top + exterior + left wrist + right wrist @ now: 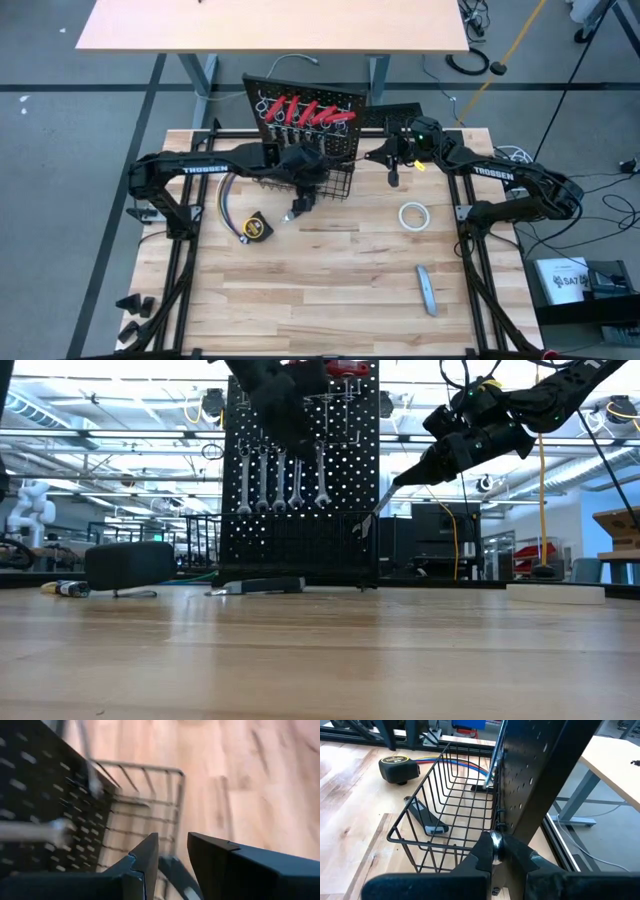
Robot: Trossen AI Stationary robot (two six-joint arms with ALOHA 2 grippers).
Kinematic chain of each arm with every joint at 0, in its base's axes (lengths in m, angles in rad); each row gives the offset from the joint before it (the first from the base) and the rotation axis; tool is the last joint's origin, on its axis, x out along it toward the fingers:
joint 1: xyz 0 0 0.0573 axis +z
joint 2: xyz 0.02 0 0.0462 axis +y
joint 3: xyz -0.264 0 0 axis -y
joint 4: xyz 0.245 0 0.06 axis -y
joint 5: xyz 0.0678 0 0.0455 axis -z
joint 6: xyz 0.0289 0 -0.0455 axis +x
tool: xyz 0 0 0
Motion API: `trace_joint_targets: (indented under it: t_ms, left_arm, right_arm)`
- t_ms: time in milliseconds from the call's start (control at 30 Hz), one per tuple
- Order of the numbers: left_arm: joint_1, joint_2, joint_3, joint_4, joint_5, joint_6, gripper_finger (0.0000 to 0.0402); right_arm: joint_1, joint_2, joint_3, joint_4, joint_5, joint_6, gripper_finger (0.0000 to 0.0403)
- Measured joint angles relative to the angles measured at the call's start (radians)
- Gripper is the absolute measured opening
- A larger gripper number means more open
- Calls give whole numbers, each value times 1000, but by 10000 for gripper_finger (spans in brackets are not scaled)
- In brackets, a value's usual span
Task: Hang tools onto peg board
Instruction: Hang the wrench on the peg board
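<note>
Both my grippers are up at the peg board [330,105], with tools hung on it and others on the table [330,290].

The peg board stands at the table's far edge, red-handled tools [300,108] across its top and silver wrenches [280,478] below them. My left gripper [300,205] hangs just in front of its wire basket [440,810], fingers a little apart, empty. My right gripper [496,851] is clenched on a silver wrench [368,520] at the board's right edge. Tape measure [256,228], tape roll [414,215] and grey bar [427,290] lie well in front of it.
</note>
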State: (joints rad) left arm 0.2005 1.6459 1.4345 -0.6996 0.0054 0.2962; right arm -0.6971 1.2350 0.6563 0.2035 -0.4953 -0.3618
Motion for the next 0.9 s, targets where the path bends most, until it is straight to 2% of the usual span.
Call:
trace_joint_targets:
  t_ms: [100, 267, 333, 400, 900]
  left_arm:
    - [0, -7, 0, -82, 93, 0, 112]
    - [-21, -9, 0, -148, 359, 24, 112]
    - [-37, -14, 0, -151, 394, 23, 112]
    - [-60, -25, 0, -148, 379, 15, 111]
    - [-303, -253, 0, -123, -20, -146, 111]
  right_arm:
    - [0, 0, 0, 0, 0, 2, 13]
    - [0, 0, 0, 1, 0, 2, 13]
    - [0, 0, 0, 1, 0, 2, 13]
    - [0, 0, 0, 2, 0, 2, 13]
    - [1, 0, 0, 56, -8, 13, 13]
